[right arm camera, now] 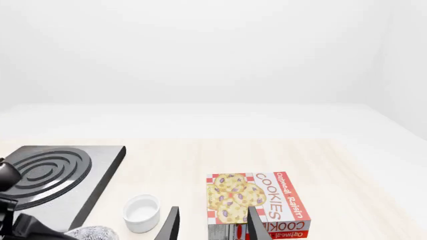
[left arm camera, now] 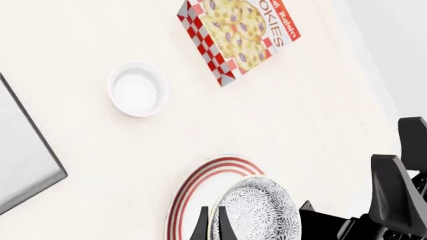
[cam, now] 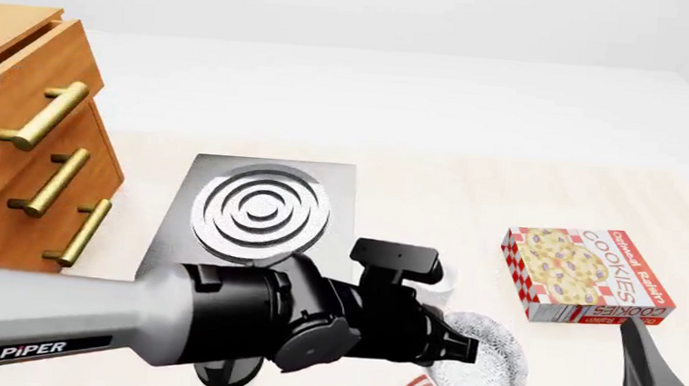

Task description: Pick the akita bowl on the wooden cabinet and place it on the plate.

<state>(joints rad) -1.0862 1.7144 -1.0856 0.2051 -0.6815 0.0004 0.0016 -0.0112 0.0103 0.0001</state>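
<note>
— So, where is the round black-and-white speckled akita bowl (cam: 477, 373) seen?

— It is seen above the flat white plate with red rings (left arm camera: 193, 192), held by the left gripper (left arm camera: 211, 226). One thin dark finger is seen on each side of the bowl's rim, so the rim is pinched between them. Whether the plate is touched by the bowl cannot be told. Nothing is seen inside the bowl.

— What is seen inside the small plain white cup (left arm camera: 137, 90)?

— Only its white bottom is shown. The cup is set just beside the plate, near the grey square stove with silver rings (cam: 266, 208).

— What else is placed around?

— A red-and-white checked cookie box (cam: 584, 275) is laid flat near the cup. The big orange-brown wooden cabinet with brass handles (cam: 30, 144) is stood well apart. Much of the plate is hidden by the bowl or cut off by the picture's edge in the front view.

— And the right gripper (right arm camera: 212, 225)?

— Its fingers are held apart, with nothing between them.
</note>
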